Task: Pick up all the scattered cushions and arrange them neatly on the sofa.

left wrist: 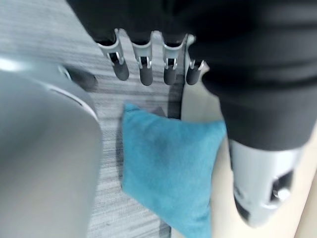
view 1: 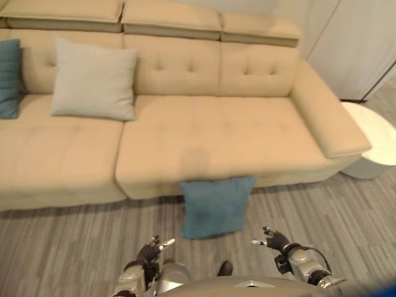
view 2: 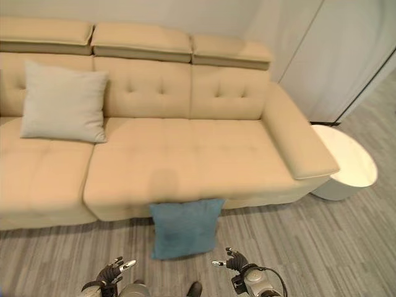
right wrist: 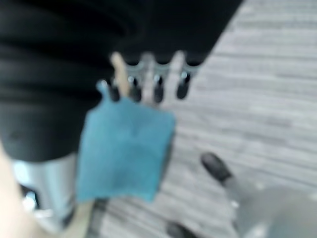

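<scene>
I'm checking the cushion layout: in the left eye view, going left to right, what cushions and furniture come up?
Teal cushion on the sofa → pale grey cushion → teal cushion on the floor → round white side table.

A home living room: a beige tufted sofa (view 1: pixel 185 124) with cushions, grey plank floor (view 1: pixel 322 216), round white side table (view 1: pixel 374 145)

Sofa (view 1: pixel 204 133) along the wall; two cushions (view 1: pixel 94 78) on its left seat against the backrest; third cushion (view 1: pixel 215 206) on the floor (view 1: pixel 80 247), leaning against the sofa front; table (view 1: pixel 377 139) right of the armrest
</scene>
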